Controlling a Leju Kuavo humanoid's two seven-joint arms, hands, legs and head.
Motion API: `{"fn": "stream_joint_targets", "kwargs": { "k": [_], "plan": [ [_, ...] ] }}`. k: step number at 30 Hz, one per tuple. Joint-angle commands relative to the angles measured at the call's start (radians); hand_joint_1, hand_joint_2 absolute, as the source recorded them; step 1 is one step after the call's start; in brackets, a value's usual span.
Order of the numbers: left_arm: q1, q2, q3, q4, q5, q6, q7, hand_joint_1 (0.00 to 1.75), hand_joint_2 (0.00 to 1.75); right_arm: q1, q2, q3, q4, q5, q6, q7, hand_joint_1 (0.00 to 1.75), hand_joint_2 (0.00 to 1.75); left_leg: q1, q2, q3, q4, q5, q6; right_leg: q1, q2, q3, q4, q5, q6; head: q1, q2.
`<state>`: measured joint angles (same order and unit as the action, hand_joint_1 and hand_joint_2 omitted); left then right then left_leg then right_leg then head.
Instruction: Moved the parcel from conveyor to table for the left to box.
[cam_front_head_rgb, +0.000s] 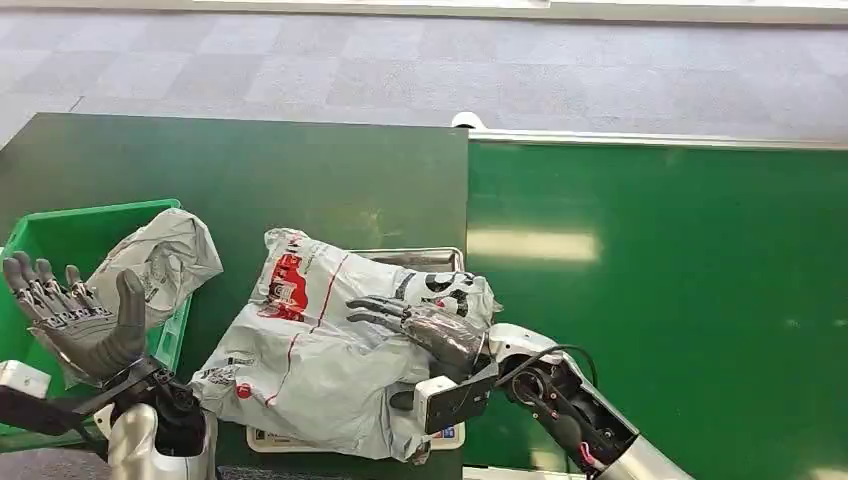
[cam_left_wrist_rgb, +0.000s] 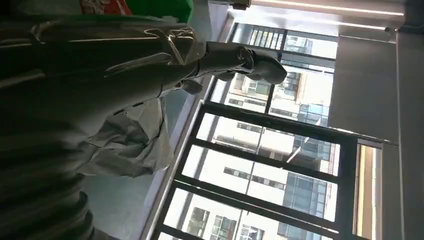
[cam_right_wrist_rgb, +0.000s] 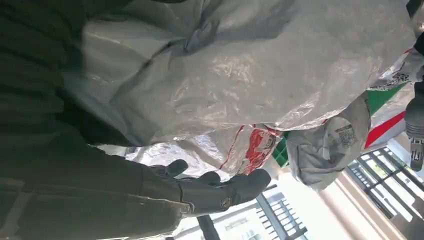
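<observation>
with the right hand (cam_front_head_rgb: 420, 325) lying flat, fingers extended, on the crinkled grey plastic parcel (cam_front_head_rgb: 320, 350), lift away gently so the raised, wide-spread left hand (cam_front_head_rgb: 75, 320) can box it.

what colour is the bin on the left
Green; the bin shows best in the head view.

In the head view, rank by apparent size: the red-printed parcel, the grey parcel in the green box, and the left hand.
1. Red-printed parcel, clearly largest.
2. Grey parcel and left hand look alike; the hand sits nearer the camera, so no ranking between them.
</observation>
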<state>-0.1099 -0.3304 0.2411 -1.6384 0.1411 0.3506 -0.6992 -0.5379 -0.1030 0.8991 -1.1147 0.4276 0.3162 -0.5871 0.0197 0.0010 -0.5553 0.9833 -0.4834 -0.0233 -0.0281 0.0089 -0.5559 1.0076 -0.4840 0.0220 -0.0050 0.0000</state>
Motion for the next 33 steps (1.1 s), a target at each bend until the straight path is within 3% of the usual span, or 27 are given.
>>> {"fn": "stream_joint_targets", "kwargs": {
  "k": [1,33],
  "plan": [
    [-0.022,0.012,0.011,0.052,0.003,0.001,0.001,0.0,1.75,-0.014,-0.016,0.007,0.001,-0.001,0.006,-0.003,0.0,1.75,0.0,-0.001,0.0,-0.001,0.001,0.001,0.0,-0.002,0.0,-0.001,0.001,-0.002,0.0,0.0],
    [-0.022,0.012,0.011,0.052,0.003,0.001,0.001,0.0,1.75,-0.014,-0.016,0.007,0.001,-0.001,0.006,-0.003,0.0,1.75,0.0,-0.001,0.0,0.0,0.0,0.001,0.0,-0.001,0.0,0.0,0.0,-0.001,0.0,0.0]
  ]
}}
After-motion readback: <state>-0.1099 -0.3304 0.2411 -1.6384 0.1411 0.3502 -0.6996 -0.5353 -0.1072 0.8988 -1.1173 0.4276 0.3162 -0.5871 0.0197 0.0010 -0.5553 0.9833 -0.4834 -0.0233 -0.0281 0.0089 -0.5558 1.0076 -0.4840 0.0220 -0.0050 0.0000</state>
